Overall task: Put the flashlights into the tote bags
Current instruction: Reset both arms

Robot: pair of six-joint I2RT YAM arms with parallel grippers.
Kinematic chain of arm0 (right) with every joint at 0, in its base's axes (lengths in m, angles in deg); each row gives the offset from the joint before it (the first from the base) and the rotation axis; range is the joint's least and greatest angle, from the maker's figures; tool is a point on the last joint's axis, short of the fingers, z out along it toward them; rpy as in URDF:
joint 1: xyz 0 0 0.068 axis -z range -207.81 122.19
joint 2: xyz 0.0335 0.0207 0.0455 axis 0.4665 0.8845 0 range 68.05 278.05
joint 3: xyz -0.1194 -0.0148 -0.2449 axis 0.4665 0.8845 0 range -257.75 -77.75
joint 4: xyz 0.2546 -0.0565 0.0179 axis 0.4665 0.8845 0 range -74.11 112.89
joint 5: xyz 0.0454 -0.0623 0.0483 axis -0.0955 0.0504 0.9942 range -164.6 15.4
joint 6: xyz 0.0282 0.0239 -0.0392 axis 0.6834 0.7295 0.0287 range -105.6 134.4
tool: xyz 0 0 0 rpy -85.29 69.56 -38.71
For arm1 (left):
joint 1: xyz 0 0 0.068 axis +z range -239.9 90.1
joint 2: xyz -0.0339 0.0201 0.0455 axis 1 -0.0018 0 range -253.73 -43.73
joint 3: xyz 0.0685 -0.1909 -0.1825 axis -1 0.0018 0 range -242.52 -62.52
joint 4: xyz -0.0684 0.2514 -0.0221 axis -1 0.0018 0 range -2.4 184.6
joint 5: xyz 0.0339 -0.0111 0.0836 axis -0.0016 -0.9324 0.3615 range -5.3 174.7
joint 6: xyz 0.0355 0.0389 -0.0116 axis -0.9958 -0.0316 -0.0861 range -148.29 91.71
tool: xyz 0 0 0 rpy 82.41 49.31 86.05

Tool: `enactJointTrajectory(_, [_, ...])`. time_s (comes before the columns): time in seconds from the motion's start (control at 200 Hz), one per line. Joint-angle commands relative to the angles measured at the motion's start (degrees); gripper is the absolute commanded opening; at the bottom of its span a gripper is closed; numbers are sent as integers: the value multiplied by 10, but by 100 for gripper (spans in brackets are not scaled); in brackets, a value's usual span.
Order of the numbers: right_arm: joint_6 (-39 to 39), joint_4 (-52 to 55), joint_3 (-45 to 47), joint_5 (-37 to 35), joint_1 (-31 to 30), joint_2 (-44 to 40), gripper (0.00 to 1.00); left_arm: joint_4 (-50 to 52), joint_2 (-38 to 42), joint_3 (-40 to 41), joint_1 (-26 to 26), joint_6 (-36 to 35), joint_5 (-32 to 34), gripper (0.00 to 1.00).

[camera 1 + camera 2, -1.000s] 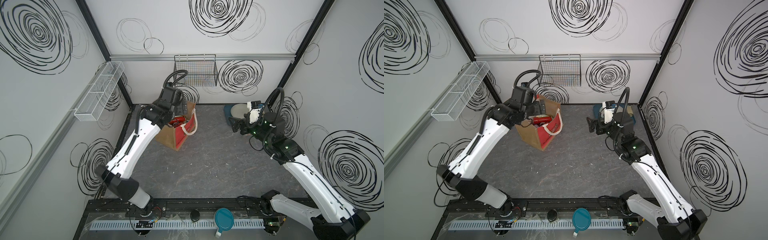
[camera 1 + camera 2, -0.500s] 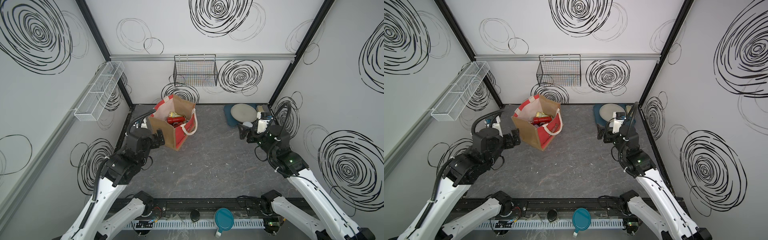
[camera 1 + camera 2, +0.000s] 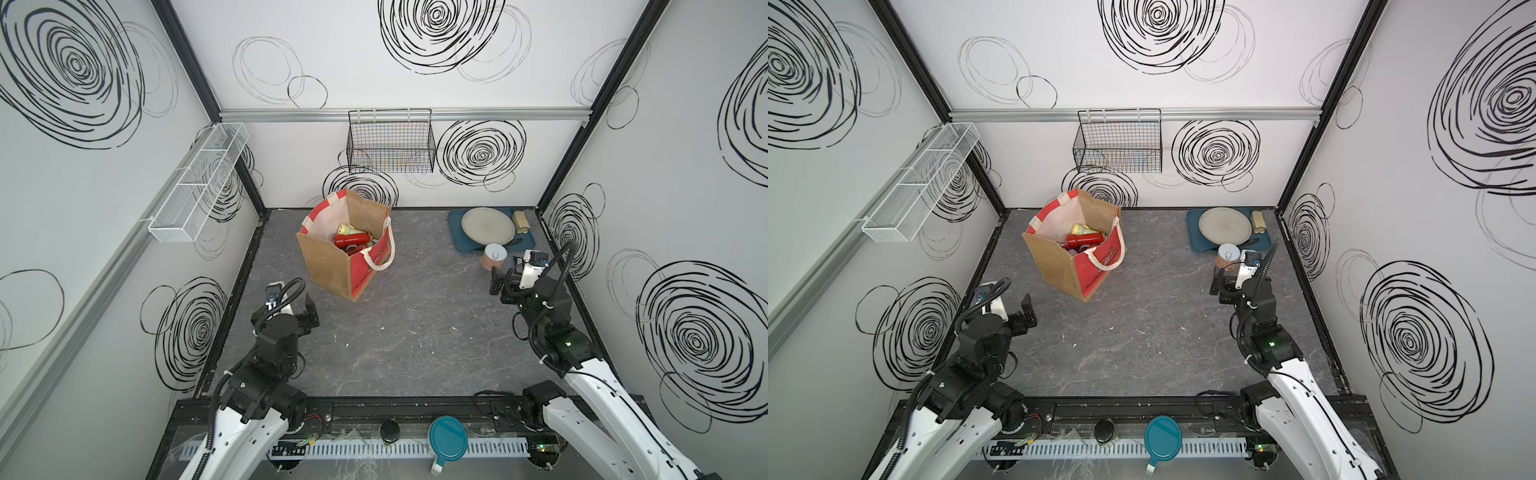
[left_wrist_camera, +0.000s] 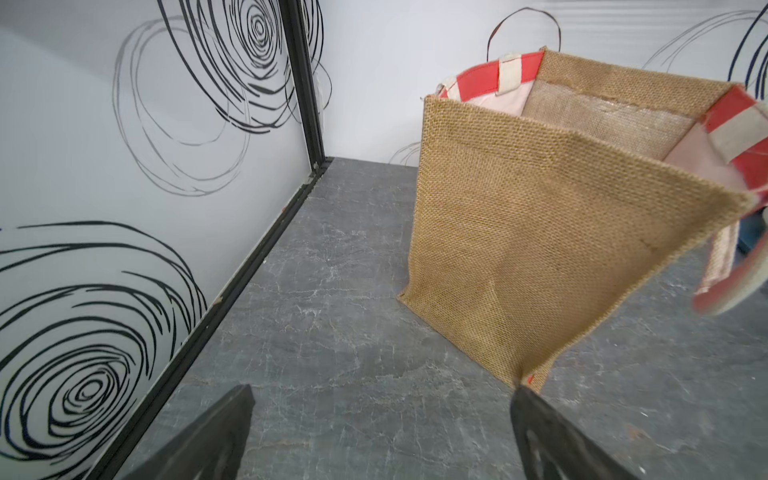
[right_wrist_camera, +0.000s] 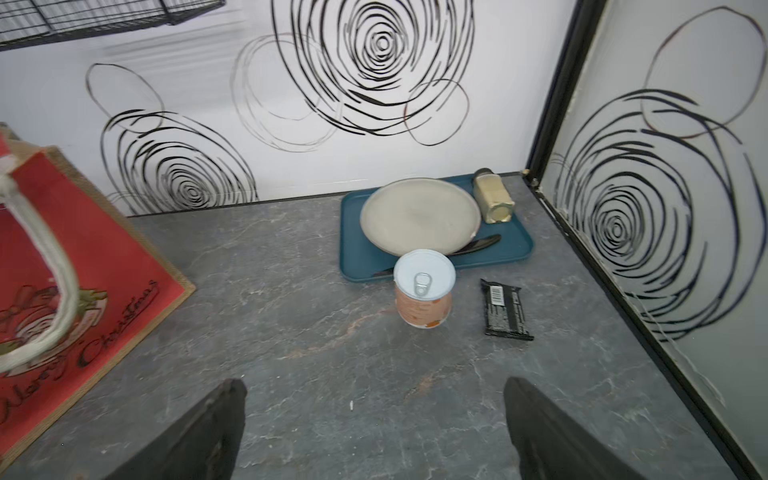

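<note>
**Flashlights stowed, arms retired**
Flashlights (image 3: 352, 240) are lodged inside the bag (image 3: 332, 266) at the worktop (image 3: 415, 324) rear. The left pincer (image 4: 381, 392) has been withdrawn from above it and the right pincer (image 5: 374, 384) drawn back; both are spread and empty. No flashlight is seen outside, so the task is judged complete.

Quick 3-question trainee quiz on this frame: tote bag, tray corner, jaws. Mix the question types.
1. True or false: flashlights already lie inside the jute tote bag.
2. Relative to the teal tray, the white-lidded can stands: A) on it; B) on the tabletop at its edge; C) far off, inside the bag.
3. Fill in: the jaws of the left gripper and right gripper are both ____ and hold nothing.

Key: 1 true; 2 B; 3 open.
</note>
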Motion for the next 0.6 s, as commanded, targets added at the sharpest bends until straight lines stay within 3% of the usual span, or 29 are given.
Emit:
enactJointTrajectory(0.0, [-13, -51, 36, 11, 43, -1, 100, -114, 19, 40, 7, -47, 27, 99])
enactJointTrajectory(0.215, [-14, -126, 123, 57, 106, -4, 100, -182, -58, 69, 24, -56, 66, 99])
enactJointTrajectory(0.59, [-22, -241, 198, 42, 129, 53, 100, -431, -193, 173, 115, -60, 22, 99])
